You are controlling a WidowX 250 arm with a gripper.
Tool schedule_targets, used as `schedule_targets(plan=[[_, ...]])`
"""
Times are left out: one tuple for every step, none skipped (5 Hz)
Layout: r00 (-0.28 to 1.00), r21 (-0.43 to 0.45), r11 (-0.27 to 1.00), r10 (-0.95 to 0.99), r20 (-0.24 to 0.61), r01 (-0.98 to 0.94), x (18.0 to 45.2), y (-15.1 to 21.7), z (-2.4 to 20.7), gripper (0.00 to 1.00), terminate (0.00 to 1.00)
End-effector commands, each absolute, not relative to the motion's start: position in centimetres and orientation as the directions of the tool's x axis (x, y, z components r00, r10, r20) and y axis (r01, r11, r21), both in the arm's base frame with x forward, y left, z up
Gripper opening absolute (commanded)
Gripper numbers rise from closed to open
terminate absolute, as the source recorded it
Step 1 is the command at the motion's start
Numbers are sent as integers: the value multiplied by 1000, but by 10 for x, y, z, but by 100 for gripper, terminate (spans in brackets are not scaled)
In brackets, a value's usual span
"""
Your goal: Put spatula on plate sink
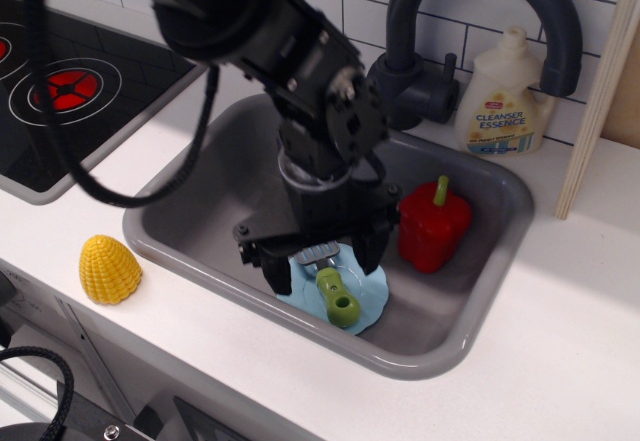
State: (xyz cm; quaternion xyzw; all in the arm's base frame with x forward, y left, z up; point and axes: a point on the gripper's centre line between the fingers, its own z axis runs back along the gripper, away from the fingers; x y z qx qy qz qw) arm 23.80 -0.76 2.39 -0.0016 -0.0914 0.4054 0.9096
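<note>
Spatula lies released on the blue plate in the sink, handle toward 5 o'clock; gripper spread apart above it, task apparently complete.

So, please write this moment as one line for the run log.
gripper: open, above plate | spatula: lying on plate, released | plate: in sink | red pepper: beside plate

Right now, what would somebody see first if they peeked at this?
The big black robot arm reaching down into the grey sink, its gripper open just above the blue plate. On that plate lies the spatula, green handle toward the front. A bright red pepper stands right beside it in the sink.
</note>
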Motion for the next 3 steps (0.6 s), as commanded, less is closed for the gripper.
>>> schedule_targets(plan=[[717,-146,749,661,220,-646,253,-5,87,100,0],[717,-146,749,661,220,-646,253,-5,87,100,0],[717,-146,749,661,220,-646,253,-5,87,100,100]])
